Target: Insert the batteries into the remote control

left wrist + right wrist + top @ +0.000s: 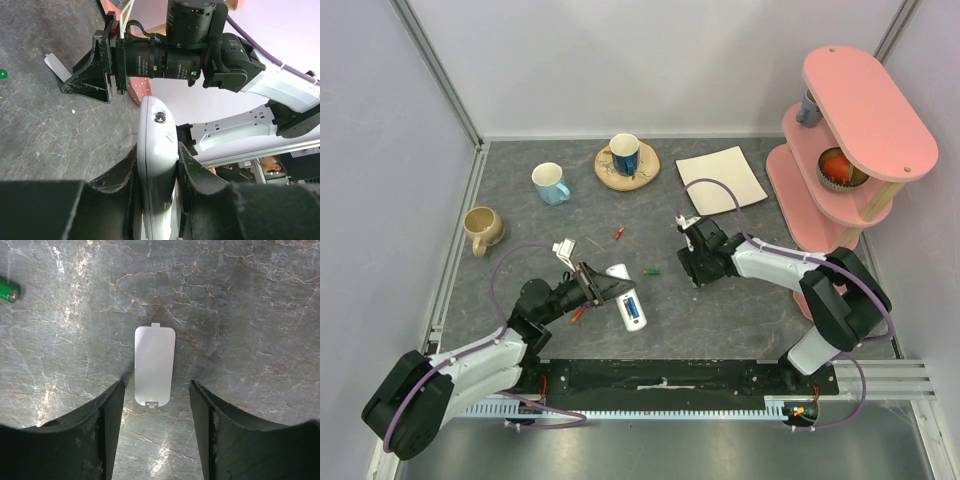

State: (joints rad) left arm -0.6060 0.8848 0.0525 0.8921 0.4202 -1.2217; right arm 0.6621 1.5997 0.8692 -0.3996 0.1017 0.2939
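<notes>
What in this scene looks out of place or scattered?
A small white plastic cover lies detached, flat on the grey table between the open fingers of the right gripper. A thin green battery and a thin red battery lie loose and apart, outside the slim white remote control that the left gripper clamps.

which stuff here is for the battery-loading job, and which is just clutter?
Job: remote control, red battery, green battery, battery cover.
Lying about: blue mug, tan mug, cup on saucer, white plate, pink shelf.
</notes>
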